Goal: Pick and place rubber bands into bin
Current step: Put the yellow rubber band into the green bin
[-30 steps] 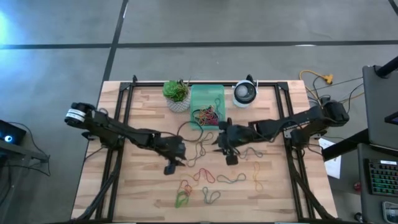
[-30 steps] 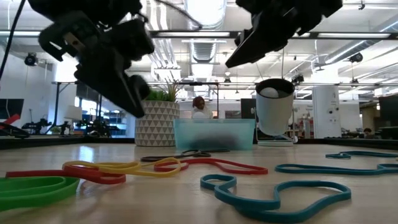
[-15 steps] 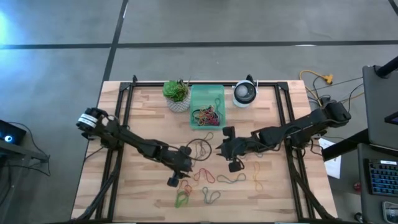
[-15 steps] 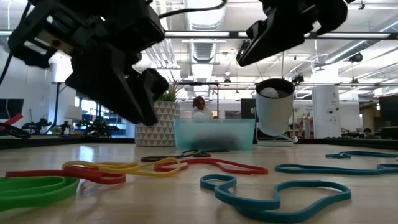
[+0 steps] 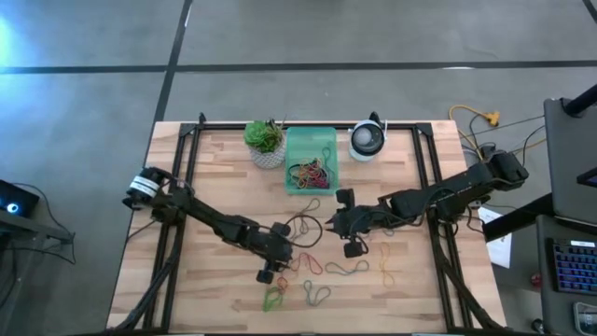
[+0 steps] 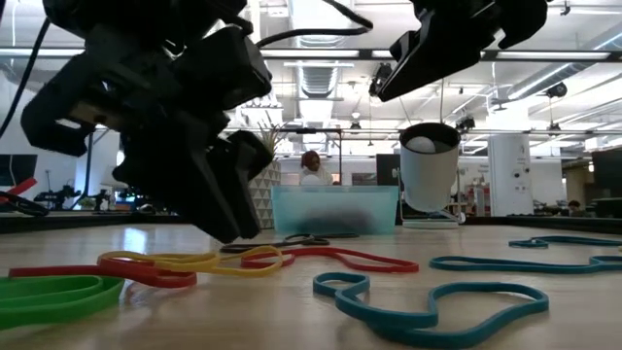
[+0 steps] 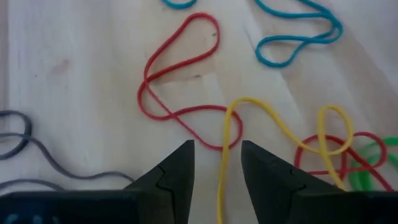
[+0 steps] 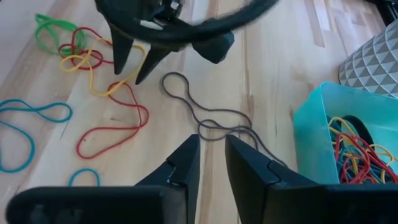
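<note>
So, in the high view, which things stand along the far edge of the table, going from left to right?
Potted plant → bin, with rubber bands inside it → round white-and-dark device.

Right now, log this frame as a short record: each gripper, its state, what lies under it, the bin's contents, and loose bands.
left gripper: open, low over a yellow rubber band crossing a red rubber band, holding nothing
right gripper: fingers narrowly apart, empty, above a grey rubber band
bin: mint-green, at the far edge, holds a tangle of bands
loose bands: blue, green, others scattered on the wooden table
</note>
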